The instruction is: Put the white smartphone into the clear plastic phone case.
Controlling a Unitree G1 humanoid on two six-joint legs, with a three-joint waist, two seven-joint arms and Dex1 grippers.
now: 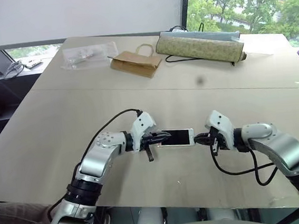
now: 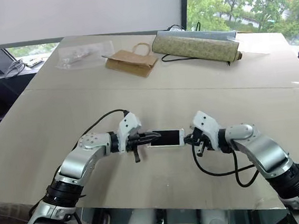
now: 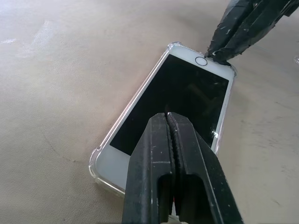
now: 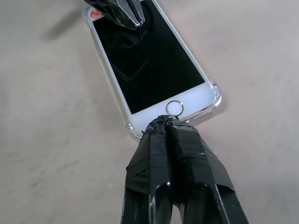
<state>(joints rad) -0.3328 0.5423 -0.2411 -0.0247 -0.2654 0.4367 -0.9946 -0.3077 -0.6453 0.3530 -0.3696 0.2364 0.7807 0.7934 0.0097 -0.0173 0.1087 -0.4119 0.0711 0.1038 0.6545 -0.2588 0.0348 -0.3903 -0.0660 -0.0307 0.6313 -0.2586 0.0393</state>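
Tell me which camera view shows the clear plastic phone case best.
The left wrist view: the clear plastic phone case shows its glinting rim and bumper corners around the white smartphone. The right wrist view shows the corners at the home-button end; in the eye views it is barely distinguishable.

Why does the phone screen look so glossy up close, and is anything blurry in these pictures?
Left wrist view: the white smartphone mirrors faint glints on its black screen, and the clear plastic phone case shines at its corners. Right wrist view: the screen reflects dark shapes; the left pincer throws a soft shadow. Left eye view: even daylight, and a small dark smudge hangs over the table.
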